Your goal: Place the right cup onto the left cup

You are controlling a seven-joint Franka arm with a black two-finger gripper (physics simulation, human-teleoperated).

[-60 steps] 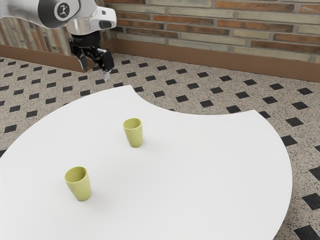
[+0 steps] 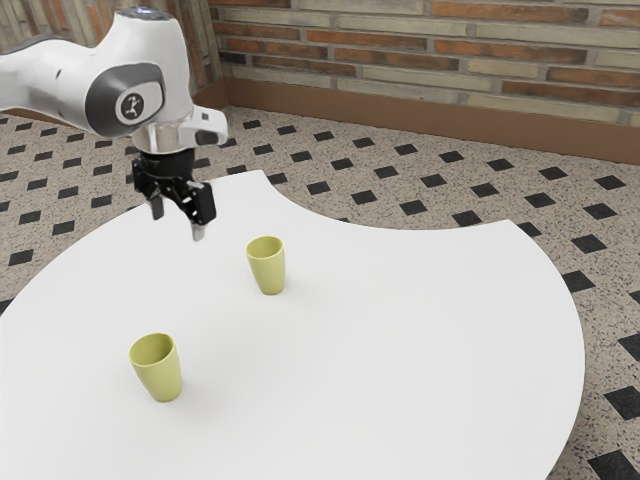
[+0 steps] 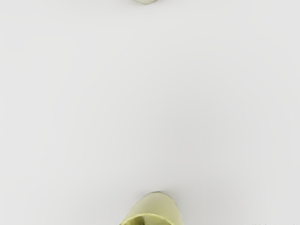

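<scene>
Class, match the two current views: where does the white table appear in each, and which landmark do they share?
Exterior view: the white table spans the centre and lower part.
Wrist view: it stretches across most of the picture.
Shared landmark: a yellow-green cup; which of the exterior view's two, I cannot tell.

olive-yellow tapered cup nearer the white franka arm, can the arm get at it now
Probably yes: the arm has its jaws open, and nothing stands between it and the upright cup.
</scene>
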